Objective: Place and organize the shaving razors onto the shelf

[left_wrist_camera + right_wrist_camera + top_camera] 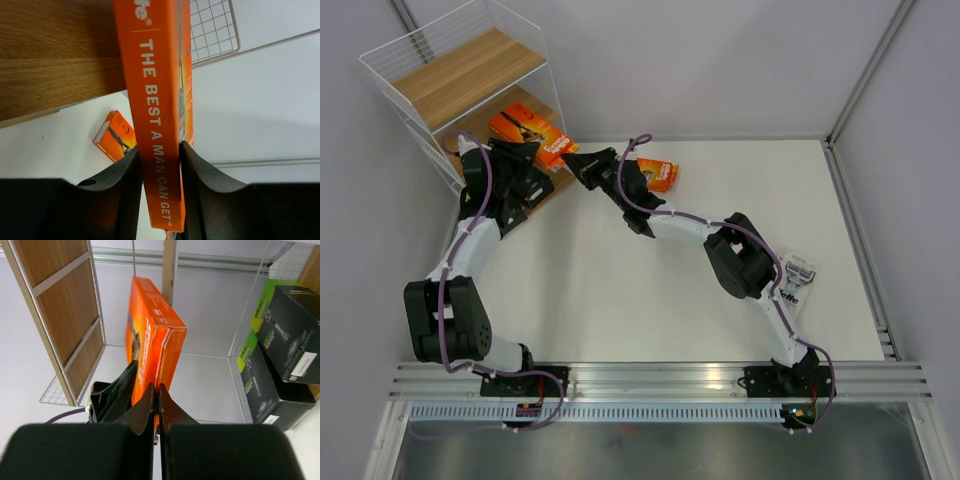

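Note:
My left gripper (525, 160) is shut on an orange razor pack (532, 130) and holds it roughly flat at the front of the shelf (470, 70). In the left wrist view the pack (157, 100) is between my fingers (159, 150). My right gripper (582, 163) is shut on the same pack's thin near edge (152, 335), fingers (157, 390) almost together. A second orange pack (658, 173) lies on the table. The white-and-blue Gillette pack (797, 280) lies by the right arm. Two black packs with lime-green ends (287, 325) (270, 385) stand in the shelf.
The shelf's wooden boards (55, 60) (60, 300) and white wire walls (212, 30) lie close around both grippers. The left gripper's black finger (112, 395) shows beside the pack in the right wrist view. The second orange pack (115, 136) lies to the right of both grippers.

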Controlling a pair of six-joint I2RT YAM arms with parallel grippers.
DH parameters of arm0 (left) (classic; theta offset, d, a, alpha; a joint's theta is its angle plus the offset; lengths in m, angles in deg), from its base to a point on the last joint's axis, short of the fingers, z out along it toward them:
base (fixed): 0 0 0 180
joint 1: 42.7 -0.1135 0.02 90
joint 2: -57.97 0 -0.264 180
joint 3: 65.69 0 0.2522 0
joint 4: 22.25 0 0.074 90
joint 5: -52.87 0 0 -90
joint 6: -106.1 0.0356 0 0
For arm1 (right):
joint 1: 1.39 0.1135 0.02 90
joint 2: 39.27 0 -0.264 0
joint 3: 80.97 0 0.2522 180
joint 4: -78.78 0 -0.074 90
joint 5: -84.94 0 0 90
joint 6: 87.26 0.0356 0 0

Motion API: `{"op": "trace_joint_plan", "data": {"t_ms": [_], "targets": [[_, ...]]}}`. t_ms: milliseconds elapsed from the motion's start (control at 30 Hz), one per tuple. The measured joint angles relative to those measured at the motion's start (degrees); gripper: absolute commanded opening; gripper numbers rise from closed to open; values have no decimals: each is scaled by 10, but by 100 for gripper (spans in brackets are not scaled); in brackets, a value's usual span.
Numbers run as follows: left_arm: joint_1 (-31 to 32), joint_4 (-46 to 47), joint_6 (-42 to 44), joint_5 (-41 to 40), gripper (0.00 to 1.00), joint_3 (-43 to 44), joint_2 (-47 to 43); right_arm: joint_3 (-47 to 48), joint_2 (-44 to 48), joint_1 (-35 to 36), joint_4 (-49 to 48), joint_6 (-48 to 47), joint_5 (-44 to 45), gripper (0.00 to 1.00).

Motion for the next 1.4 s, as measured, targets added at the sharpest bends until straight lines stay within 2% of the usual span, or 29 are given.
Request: {"op": "trace_joint_plan", "data": {"t_ms": [33,67,133,400,500,600,667,733,833,900,1000,1033,1167,1367,1400], "targets": [[0,-1,0,-1,45,2,1,4,-2,0,0,2,2,1],[0,-4,1,-5,58,5,3,9,-5,0,0,4,3,1],[-2,-9,7,-11,69,13,10,20,-9,1,-2,6,9,1],[-3,-10,9,-23,73,20,19,51,-9,9,3,4,45,1],[-3,-5,8,-22,70,19,19,52,-10,11,5,5,57,1],[-3,7,7,-21,57,19,20,58,-16,12,6,5,63,1],[-3,17,2,-20,44,19,23,60,-19,12,10,5,66,1],[-3,26,0,-16,38,19,29,60,-21,14,14,5,69,1],[-3,40,-5,-7,36,21,41,60,-28,14,22,5,75,1],[-3,41,-5,-6,36,22,45,65,-35,13,28,5,75,6],[-4,44,-6,-8,36,24,47,86,-46,11,38,5,70,25],[-4,44,-7,-9,36,26,48,95,-49,11,42,5,65,35],[-5,44,-11,-10,36,34,47,108,-51,11,39,4,41,52],[-4,33,-16,-11,36,40,47,50,-30,11,20,0,15,54],[-4,29,-17,-12,36,43,48,33,-23,10,17,-1,12,49]]}}
